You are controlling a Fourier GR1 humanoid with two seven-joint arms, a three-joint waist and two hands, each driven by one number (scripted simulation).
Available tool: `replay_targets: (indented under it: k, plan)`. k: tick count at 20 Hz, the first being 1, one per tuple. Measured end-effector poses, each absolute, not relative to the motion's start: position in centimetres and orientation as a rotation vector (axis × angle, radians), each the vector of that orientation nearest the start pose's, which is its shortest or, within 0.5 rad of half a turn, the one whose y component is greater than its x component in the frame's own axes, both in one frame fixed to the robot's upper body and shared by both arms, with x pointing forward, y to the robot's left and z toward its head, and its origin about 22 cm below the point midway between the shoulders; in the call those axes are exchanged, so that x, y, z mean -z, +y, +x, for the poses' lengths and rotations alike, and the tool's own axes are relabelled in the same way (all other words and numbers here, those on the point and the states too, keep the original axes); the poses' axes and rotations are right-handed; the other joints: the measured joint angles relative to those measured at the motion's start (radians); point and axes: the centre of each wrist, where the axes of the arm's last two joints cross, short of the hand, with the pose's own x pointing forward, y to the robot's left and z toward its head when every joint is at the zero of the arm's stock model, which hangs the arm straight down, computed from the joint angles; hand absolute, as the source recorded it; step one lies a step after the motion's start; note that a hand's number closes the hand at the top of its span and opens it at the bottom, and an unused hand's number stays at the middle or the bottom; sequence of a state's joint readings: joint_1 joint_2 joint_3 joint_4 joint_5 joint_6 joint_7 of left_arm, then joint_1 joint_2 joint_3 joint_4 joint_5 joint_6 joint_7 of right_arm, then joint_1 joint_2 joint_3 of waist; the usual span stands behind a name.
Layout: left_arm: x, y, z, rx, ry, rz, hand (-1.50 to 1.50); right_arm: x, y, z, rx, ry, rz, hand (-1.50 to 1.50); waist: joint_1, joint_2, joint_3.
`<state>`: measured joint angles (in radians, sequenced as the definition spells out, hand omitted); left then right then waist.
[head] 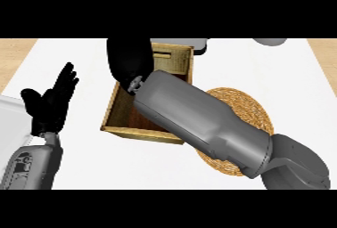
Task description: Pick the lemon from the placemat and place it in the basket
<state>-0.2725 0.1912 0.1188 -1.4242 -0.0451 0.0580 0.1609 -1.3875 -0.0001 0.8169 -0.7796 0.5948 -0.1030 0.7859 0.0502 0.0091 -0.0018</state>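
White counter [79, 62] carries a wooden basket [141, 132] beside a woven placemat [250, 111]. Right hand [128, 58] hangs over the basket, fingers curled; contents cannot be told. Left hand [52, 100] rests open, fingers up.

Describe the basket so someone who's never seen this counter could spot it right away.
Start at the white counter. Near its middle, left of the round woven placemat, sits the basket: an open wooden box. Alone here it has straight walls, and the right hand hangs over it.

A single head view looks steeply down on the white bench [79, 169] from close above. Both forearms enter from the lower edge of the frame, and the basket [125, 118] sits at centre. No second view shares the scene.
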Motion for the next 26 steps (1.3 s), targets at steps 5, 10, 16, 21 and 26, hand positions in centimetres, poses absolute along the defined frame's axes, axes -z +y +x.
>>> replay_targets:
  k: [5, 10, 16, 21, 26]
  plan:
    - [-4.7, 28.3, 30.2, 0.061, -1.532, 0.257, 0.00, -17.7, 6.0, 36.8, -1.306, -1.495, -1.158, 1.50, -0.002, -0.001, 0.000]
    - [-4.1, 28.3, 29.9, 0.063, -1.534, 0.256, 0.00, -17.0, 5.6, 37.5, -1.326, -1.469, -1.177, 1.50, -0.001, 0.000, 0.000]
    - [-4.3, 27.7, 29.9, 0.069, -1.531, 0.242, 0.00, -16.4, 5.1, 38.1, -1.362, -1.421, -1.166, 1.50, 0.003, 0.001, 0.000]
    - [-4.5, 27.7, 29.9, 0.070, -1.533, 0.244, 0.00, -15.4, 4.9, 37.9, -1.384, -1.364, -1.140, 1.50, 0.008, 0.002, 0.000]
    - [-4.4, 28.1, 29.7, 0.067, -1.528, 0.244, 0.00, -14.9, 4.8, 37.9, -1.393, -1.328, -1.110, 1.50, 0.005, 0.001, 0.000]
